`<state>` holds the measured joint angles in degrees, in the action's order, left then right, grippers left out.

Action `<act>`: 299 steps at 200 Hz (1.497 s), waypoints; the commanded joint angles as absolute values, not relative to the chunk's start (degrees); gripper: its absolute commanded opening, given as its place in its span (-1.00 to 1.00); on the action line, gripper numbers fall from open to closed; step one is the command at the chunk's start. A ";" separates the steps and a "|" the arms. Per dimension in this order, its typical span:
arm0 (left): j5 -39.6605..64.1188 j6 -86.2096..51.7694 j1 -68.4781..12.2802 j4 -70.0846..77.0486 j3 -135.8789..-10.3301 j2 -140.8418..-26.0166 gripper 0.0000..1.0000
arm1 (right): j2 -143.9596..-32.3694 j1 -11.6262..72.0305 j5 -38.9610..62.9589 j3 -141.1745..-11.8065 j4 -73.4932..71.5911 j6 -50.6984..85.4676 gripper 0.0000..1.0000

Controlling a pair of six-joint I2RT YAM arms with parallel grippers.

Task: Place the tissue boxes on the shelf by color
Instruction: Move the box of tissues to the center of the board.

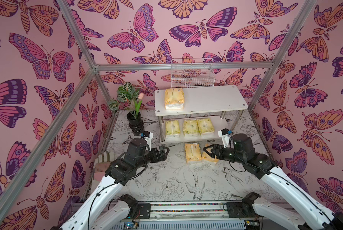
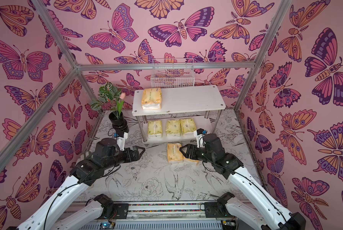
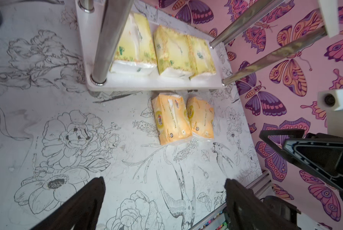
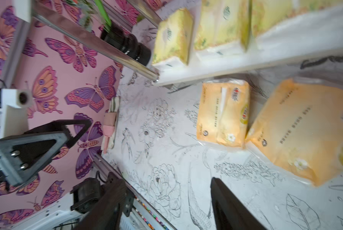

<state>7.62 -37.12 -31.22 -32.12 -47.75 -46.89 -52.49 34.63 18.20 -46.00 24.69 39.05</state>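
The white shelf (image 1: 212,99) stands at the back of the table. One orange tissue box (image 1: 174,98) lies on the left of its top tier. Three pale yellow-green tissue boxes (image 1: 190,127) sit in a row on the lower tier (image 3: 156,84). In front of the shelf, two orange boxes lie side by side on the table (image 1: 193,153) (image 4: 302,129). My right gripper (image 1: 206,152) (image 4: 168,182) hovers open over the right-hand one, holding nothing. My left gripper (image 1: 166,152) (image 3: 164,181) is open and empty, left of the two boxes.
A black pot with a plant (image 1: 134,119) stands left of the shelf. A white wire basket (image 1: 192,77) hangs behind the shelf. A small slatted object (image 1: 104,157) lies at the table's left edge. Aluminium frame posts (image 1: 264,87) flank the table.
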 commanded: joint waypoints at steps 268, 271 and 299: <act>-1.49 -45.45 -39.99 -16.42 -27.40 -44.39 0.99 | -94.62 36.34 3.74 -50.34 -2.26 33.84 0.44; -1.49 -45.51 -39.99 -16.36 -27.42 -44.30 0.99 | -94.78 36.36 3.74 -50.28 -2.44 33.88 0.44; -1.45 -46.04 -39.99 -16.42 -27.01 -43.09 0.99 | -96.84 36.65 4.71 -50.53 -3.09 33.97 0.43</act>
